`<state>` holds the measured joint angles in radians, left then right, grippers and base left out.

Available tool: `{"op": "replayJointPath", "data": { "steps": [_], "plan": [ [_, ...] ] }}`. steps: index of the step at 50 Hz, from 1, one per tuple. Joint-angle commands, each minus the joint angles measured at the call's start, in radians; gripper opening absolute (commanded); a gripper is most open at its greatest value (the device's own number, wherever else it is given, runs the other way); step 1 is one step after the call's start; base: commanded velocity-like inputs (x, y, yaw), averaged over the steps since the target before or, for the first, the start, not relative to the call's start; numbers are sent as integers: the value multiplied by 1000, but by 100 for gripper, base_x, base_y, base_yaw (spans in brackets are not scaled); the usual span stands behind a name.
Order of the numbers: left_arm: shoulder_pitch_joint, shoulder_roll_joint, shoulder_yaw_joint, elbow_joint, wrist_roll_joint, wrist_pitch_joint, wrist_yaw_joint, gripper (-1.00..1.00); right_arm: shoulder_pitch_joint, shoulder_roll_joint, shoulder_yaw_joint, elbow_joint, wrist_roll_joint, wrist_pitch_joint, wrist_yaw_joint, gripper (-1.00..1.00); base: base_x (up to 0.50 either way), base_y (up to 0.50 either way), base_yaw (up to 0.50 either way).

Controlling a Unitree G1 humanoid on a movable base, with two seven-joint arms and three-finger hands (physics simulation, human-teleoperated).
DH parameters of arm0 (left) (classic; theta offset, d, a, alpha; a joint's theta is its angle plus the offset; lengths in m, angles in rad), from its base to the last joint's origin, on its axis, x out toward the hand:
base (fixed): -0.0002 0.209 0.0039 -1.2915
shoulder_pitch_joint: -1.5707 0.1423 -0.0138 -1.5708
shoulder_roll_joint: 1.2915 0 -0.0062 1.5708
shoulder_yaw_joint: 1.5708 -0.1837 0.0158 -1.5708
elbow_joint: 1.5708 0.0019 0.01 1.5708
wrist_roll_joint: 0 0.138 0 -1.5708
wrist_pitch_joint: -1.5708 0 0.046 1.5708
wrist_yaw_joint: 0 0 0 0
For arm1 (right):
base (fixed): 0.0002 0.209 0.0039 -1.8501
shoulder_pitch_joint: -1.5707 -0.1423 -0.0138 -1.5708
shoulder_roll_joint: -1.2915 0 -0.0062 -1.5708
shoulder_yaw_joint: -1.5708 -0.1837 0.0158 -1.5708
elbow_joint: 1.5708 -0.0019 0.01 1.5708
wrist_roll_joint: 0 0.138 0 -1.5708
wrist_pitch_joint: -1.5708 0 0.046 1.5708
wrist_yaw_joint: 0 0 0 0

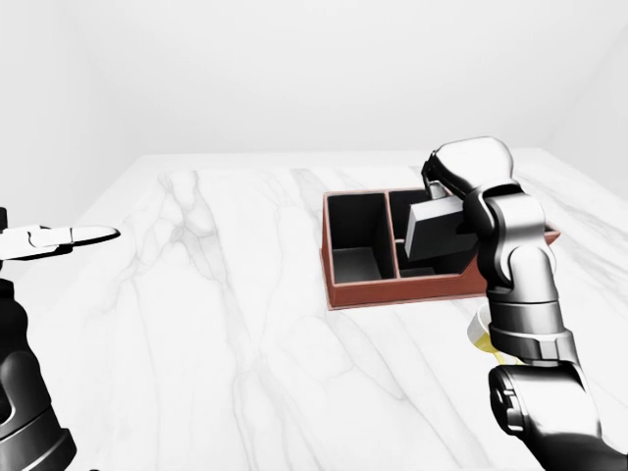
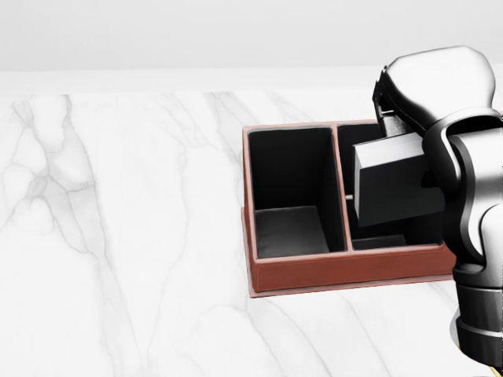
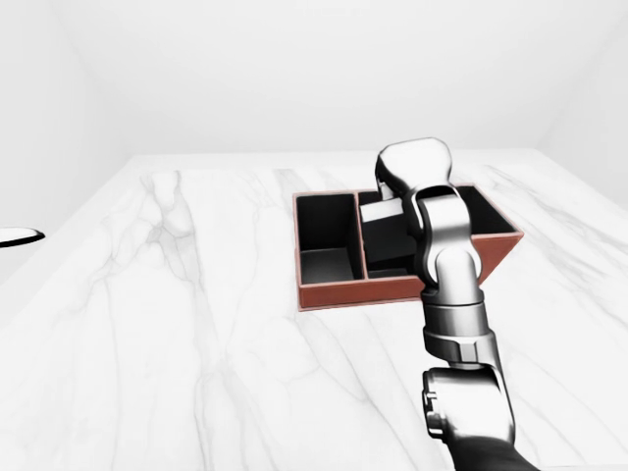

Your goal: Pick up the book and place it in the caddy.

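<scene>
Right hand [image 2: 409,102] fingers hidden behind its own shell, grip on the book [image 2: 393,184] can't be confirmed. Book hangs tilted just below the hand, over the caddy [image 2: 330,271] middle compartment. Left hand [image 1: 59,238] spread, far left.

Rust-red caddy [image 2: 346,273], dark grey book [image 2: 393,184], grey-veined white marble table [image 2: 118,236].
</scene>
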<state>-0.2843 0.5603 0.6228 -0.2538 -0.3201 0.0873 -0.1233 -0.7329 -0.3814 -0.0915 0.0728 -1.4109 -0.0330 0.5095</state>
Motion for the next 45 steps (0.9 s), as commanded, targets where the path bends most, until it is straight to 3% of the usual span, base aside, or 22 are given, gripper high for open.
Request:
{"op": "replayJointPath", "data": {
  "steps": [1, 21, 45],
  "plan": [
    [-2, 0, -1, 0, 0, 0, 0, 100, -8, 13, -6, -4, -30, 9, -20, -100, 0, 0, 0],
    [0, 3, 2, 12, -3, 0, -3, 100, -11, 22, 3, 47, -42, 74, -75, -100, 0, 0, 0],
    [1, 4, 5, 8, -5, 0, -3, 100, 50, 39, 4, 22, -52, 97, -100, -100, 0, 0, 0]
  ]
}}
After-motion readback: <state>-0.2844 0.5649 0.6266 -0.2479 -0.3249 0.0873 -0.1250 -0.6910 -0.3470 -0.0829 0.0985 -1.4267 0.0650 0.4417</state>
